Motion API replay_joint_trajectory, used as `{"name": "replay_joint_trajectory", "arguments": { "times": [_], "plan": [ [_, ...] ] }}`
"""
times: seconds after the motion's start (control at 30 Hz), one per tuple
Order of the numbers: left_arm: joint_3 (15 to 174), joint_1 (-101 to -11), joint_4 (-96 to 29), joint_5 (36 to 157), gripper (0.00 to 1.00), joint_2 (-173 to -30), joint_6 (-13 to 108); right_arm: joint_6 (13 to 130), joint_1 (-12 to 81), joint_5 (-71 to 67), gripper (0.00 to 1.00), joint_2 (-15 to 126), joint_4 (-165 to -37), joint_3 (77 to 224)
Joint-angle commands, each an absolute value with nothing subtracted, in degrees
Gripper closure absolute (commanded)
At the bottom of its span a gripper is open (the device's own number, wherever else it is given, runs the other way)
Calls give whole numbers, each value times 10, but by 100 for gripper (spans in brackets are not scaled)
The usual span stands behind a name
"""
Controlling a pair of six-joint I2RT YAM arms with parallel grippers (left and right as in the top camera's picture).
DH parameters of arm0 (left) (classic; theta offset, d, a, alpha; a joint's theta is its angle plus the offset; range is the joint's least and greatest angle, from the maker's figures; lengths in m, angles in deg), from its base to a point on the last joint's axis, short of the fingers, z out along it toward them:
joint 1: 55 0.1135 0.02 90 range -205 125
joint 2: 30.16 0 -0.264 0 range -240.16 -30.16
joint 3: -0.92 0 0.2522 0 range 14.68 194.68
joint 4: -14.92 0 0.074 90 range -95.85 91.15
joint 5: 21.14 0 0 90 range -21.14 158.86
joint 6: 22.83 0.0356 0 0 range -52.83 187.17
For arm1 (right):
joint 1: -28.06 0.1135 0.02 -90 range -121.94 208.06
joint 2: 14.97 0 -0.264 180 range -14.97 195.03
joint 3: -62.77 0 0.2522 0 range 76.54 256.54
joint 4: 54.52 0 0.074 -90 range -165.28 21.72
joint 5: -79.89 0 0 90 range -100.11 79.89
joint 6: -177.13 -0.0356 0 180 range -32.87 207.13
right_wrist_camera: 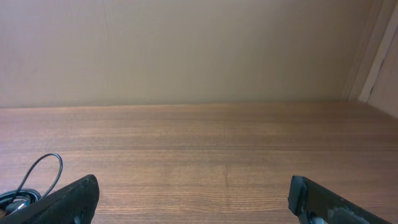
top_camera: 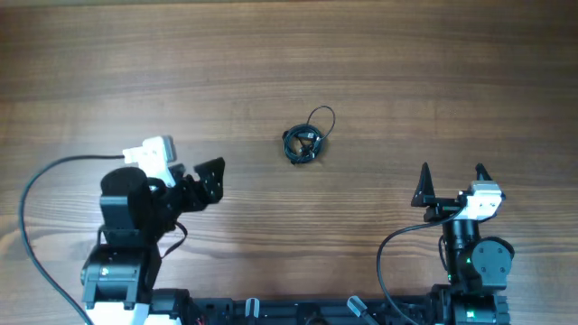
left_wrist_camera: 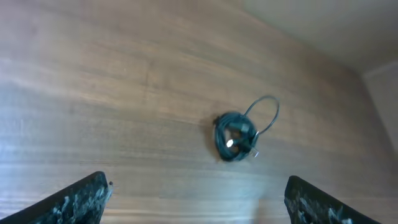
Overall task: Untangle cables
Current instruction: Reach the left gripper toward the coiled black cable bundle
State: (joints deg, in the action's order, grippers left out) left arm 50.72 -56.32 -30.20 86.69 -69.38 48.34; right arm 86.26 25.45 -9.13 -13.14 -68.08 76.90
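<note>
The cables [top_camera: 307, 140] lie as one small knotted black bundle with a thin loop sticking out, near the middle of the wooden table. The bundle also shows in the left wrist view [left_wrist_camera: 236, 134], ahead of the fingers, and at the lower left edge of the right wrist view [right_wrist_camera: 28, 186]. My left gripper [top_camera: 209, 179] is open and empty, to the left of the bundle and nearer the front. My right gripper [top_camera: 452, 181] is open and empty, to the right of the bundle near the front edge.
The wooden table [top_camera: 406, 72] is bare around the bundle. A thick black arm wire [top_camera: 41, 181] curves along the left side. A beige wall [right_wrist_camera: 186, 50] stands behind the far table edge.
</note>
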Motion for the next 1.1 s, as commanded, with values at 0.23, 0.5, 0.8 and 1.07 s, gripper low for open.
{"name": "replay_joint_trajectory", "arguments": {
  "times": [0.23,0.5,0.8,1.07],
  "plan": [
    [555,-558,-367,853,0,-745,433,855,252,-103,0,-129,-679,768],
    [555,-559,-369,853,0,-784,389,855,252,-103,0,-129,-679,768],
    [590,-651,-369,765,1,-896,336,855,252,-103,0,-129,-679,768],
    [641,-777,-275,714,12,-993,334,855,252,-102,0,-129,-679,768]
  ]
}}
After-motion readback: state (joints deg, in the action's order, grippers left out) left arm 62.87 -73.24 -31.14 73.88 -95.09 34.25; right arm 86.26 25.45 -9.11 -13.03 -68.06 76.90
